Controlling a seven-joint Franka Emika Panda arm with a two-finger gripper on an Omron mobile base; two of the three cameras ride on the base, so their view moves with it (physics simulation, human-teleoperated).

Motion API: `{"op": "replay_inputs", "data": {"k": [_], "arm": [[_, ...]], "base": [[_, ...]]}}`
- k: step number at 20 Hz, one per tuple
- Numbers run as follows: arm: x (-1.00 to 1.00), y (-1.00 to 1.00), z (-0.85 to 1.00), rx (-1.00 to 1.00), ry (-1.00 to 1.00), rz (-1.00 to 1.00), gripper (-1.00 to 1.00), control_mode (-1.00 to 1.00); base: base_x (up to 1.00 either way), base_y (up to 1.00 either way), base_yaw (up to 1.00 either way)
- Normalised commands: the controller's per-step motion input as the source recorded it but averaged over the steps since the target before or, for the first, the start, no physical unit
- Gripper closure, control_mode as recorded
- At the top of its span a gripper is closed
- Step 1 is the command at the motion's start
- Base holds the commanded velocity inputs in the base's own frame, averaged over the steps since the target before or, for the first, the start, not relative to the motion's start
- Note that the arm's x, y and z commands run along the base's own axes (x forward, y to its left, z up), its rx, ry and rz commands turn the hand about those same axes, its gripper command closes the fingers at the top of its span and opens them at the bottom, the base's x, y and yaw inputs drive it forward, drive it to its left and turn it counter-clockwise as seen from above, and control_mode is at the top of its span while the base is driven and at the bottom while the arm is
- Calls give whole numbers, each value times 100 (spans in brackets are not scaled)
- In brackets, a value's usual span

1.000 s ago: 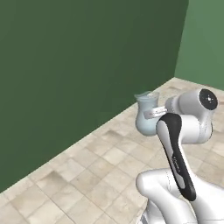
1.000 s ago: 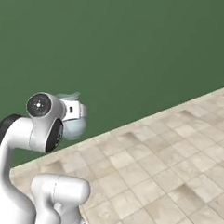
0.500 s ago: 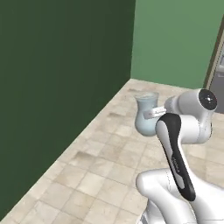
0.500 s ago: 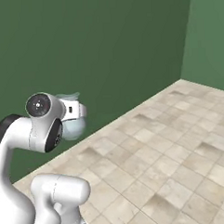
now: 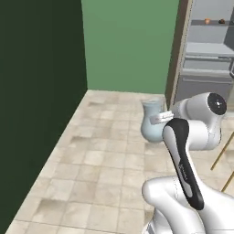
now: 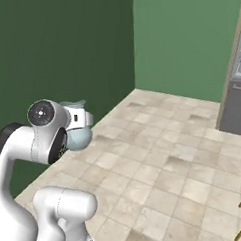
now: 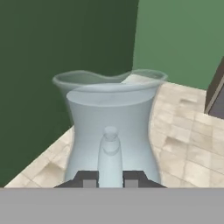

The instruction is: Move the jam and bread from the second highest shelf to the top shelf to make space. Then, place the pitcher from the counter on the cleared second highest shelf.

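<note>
The pale blue glass pitcher hangs above the tiled floor in front of my wrist, also seen as the pitcher in the right base view. In the hand view the pitcher stands upright and close, and my gripper is shut on its handle. Far right, inside the open fridge, the orange jam and the brown bread sit side by side on the top shelf. Below them lies the pale second highest shelf. The counter is out of view.
A dark green wall runs along the left and a lighter green wall closes the far end. The fridge's brown side edge stands just right of the pitcher. Thin tan legs slant at the right edge.
The whole picture has swung as the base turns: the wall corner has slid left and the fridge has come into view at the right. The pitcher stays in the shut gripper.
</note>
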Motion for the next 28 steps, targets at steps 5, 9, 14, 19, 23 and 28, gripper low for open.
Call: {"op": "replay_inputs", "data": {"k": [5,9,14,19,23,28], "arm": [[0,0,0,0,0,0,100,100],[0,0,0,0,0,0,100,100],[0,0,0,0,0,0,100,100],[0,0,0,0,0,0,100,100],[0,0,0,0,0,0,100,100],[0,0,0,0,0,0,100,100]], "base": [[100,-12,-47],[100,-18,-45],[100,-21,-42],[100,-15,-37],[100,-11,-32],[100,-15,-27]]}}
